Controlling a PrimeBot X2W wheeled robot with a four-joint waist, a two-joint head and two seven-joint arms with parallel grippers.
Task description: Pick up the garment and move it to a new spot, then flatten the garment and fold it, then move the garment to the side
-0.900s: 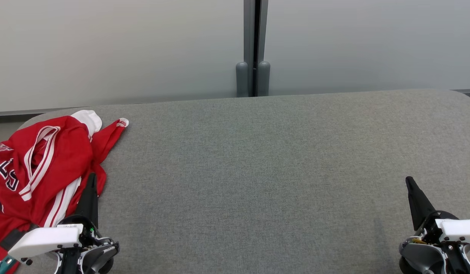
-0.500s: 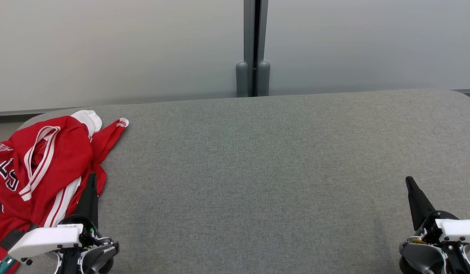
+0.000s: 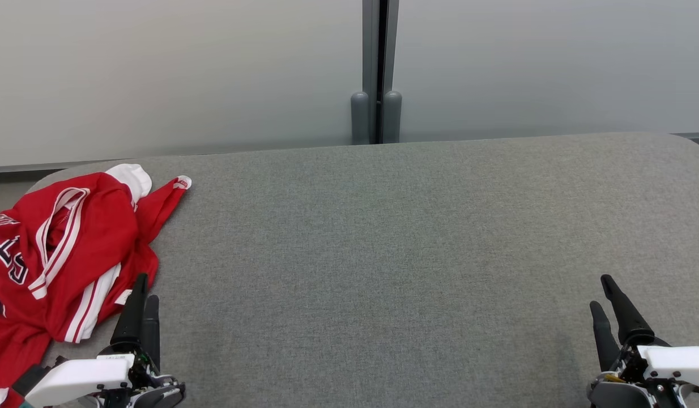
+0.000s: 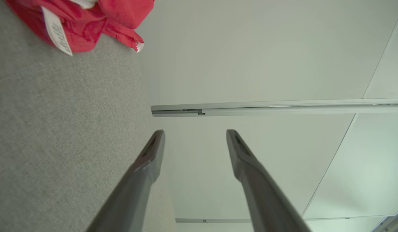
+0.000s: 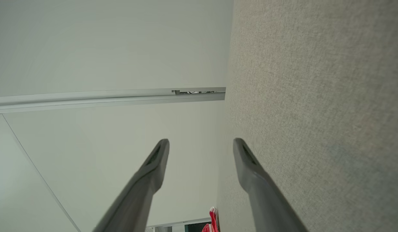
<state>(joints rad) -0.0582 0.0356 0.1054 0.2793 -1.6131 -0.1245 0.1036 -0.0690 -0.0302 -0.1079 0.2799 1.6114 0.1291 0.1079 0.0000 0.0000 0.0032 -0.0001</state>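
head view: the crumpled red jersey with white stripes [image 3: 60,255] lies at the left edge of the grey fabric table [image 3: 383,255]. left gripper [image 3: 146,288], lower left, just beside it, fingers apart; right gripper [image 3: 600,291], lower right, also spread, empty. left wrist view: jersey upper left; pinching one loose layer might drag it off the edge. right wrist view: jaws apart.

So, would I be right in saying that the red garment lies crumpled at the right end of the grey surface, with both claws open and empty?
Not quite: the red garment lies crumpled at the left end of the grey surface, not the right, as the head view shows. The left claw and right claw are indeed open and empty.
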